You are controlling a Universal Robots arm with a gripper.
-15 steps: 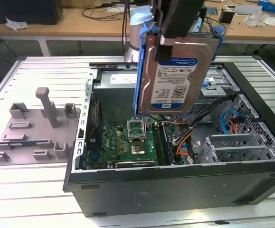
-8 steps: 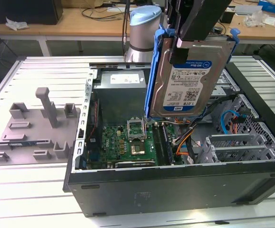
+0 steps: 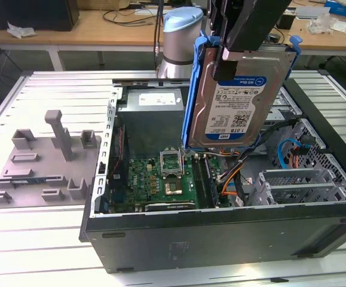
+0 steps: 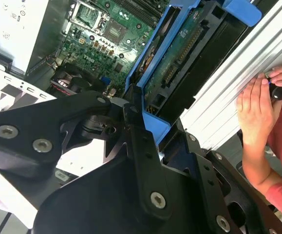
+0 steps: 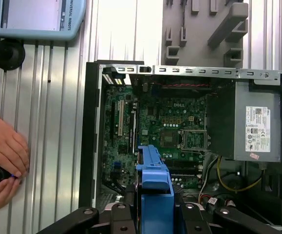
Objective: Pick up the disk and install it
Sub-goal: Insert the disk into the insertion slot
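Disk (image 3: 235, 101) above open case (image 3: 220, 230) on slatted table (image 3: 35, 245)

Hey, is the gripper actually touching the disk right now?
Touching. In the exterior view the gripper grips the disk by its top edge, holding it above the open computer case.

Bright, even light, with glare whitening the table (image 5: 116, 29).

Flat silver-metal disk (image 3: 238, 98) framed by blue plastic bracket (image 3: 192, 89), blue-and-white label (image 3: 232, 116) toward the exterior view. Hangs upright, slightly tilted, gripped at top edge, over open computer case (image 3: 220, 230), lower edge toward motherboard (image 3: 161, 179).
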